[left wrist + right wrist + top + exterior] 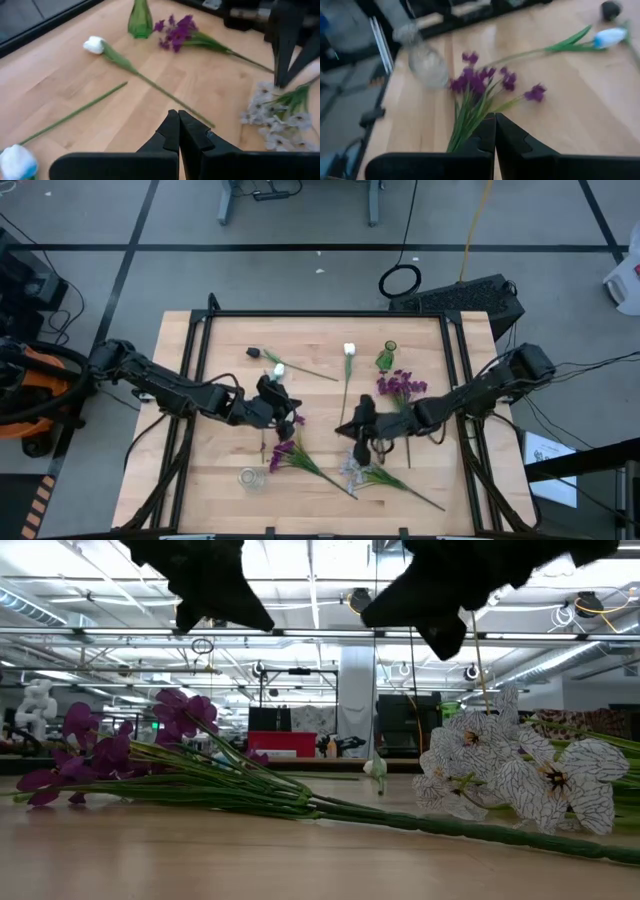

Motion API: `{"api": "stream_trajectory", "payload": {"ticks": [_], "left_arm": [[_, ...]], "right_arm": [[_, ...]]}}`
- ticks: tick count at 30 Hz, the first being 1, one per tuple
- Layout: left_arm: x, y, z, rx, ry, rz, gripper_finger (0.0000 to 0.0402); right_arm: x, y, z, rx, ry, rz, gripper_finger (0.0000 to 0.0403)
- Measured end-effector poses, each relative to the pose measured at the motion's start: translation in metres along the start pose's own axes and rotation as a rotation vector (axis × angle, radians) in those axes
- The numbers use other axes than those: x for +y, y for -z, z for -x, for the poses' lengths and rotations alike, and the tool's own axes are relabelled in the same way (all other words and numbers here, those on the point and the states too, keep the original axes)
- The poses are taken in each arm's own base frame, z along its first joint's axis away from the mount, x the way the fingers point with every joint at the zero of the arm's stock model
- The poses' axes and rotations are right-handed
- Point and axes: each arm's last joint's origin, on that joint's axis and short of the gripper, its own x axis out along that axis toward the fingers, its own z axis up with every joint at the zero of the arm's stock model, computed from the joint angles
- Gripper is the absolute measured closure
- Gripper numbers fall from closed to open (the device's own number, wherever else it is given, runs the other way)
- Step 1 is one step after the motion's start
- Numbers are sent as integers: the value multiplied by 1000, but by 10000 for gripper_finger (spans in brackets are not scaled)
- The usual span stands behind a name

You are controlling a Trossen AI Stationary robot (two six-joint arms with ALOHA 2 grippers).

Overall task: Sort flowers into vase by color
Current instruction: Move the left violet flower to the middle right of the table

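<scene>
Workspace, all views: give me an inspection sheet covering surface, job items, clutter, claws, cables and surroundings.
Surface: wooden table, black frame around it.
Job's things: green vase upright at the far edge; clear vase near the front; purple flowers beside the green vase; second purple bunch by the clear vase; white tulip; second white tulip; pale sprig; dark flower with a green stem. All flowers lie flat, none in a vase.
Clutter: none seen.
Claws: left claw shut, empty, over mid-table; right claw shut, empty, above the pale sprig.
Cables: coiled cable on the floor.
Surroundings: orange equipment at the left.
</scene>
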Motion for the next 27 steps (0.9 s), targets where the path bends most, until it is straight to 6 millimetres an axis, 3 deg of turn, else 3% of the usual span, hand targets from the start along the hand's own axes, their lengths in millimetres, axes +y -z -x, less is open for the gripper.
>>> {"api": "stream_trajectory", "payload": {"ticks": [8, 15, 20, 27], "left_arm": [[-19, 14, 13, 11, 57, -68, 400], [-24, 28, 22, 81, 53, -172, 400], [-23, 34, 26, 86, -8, -167, 400], [-24, 39, 30, 98, -19, -168, 400]], "right_arm": [[37, -15, -47, 133, 52, 88, 402], [52, -12, -77, 162, 36, 71, 376], [52, 4, -91, 200, 54, 87, 326], [50, 20, -103, 227, 73, 79, 224]]}}
